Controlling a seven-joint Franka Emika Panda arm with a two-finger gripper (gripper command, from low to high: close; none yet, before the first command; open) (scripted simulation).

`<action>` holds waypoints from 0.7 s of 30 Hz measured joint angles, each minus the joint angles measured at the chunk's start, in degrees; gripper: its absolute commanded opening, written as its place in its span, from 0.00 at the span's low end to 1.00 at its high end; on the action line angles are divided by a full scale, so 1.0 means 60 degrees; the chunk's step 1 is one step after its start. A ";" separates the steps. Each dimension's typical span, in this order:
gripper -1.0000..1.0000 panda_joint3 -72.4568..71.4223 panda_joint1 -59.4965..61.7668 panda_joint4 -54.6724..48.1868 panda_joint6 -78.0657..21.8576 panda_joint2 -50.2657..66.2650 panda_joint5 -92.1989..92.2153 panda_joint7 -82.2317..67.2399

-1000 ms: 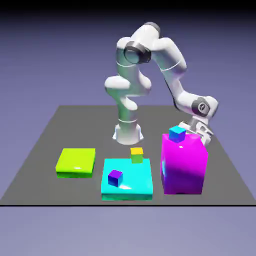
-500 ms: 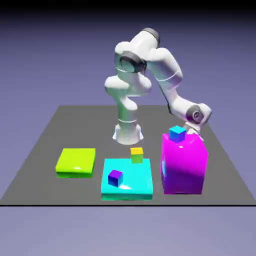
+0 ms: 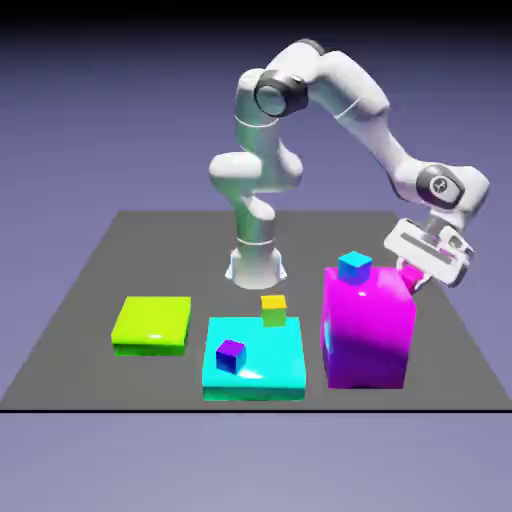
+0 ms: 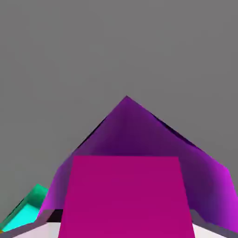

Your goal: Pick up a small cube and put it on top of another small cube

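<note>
My gripper (image 3: 414, 278) hangs beside the upper far corner of the large magenta block (image 3: 368, 325), at the exterior view's right. It is shut on the small cube (image 3: 410, 273), a tiny magenta-pink cube of which only a sliver shows there. In the hand view this small cube (image 4: 125, 195) fills the bottom middle and covers most of the fingertips. The large magenta block (image 4: 135, 130) shows behind it as a purple corner. A small blue cube (image 3: 354, 266) sits on top of the large block.
A cyan slab (image 3: 268, 372) lies near the front middle and carries a small purple cube (image 3: 231, 354). A small yellow-green cube (image 3: 274, 309) is at its far edge. A lime slab (image 3: 152, 323) lies to the left. In the hand view, the cyan slab (image 4: 23, 214) peeks in at lower left.
The gripper was low behind the large block with its jaws open. It has shut on the small pink cube, then risen and swung toward the exterior view's right.
</note>
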State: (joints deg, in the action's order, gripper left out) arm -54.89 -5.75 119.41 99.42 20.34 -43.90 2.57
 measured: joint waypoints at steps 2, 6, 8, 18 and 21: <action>0.00 0.0687 -0.0384 -0.0692 -0.0503 -0.0424 0.0802 -0.0284; 0.00 0.2070 -0.0854 -0.1287 -0.1731 -0.1030 0.1910 0.0739; 0.00 0.2762 -0.1064 -0.1516 -0.2364 -0.1312 0.2422 0.1388; 0.00 0.4631 -0.1418 -0.1062 -0.3089 -0.2236 0.3702 0.3093; 1.00 0.4718 -0.1294 -0.0220 -0.2370 -0.2405 0.3686 0.3137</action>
State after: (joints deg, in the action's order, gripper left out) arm -26.58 -13.52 118.09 85.20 5.91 -21.79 21.39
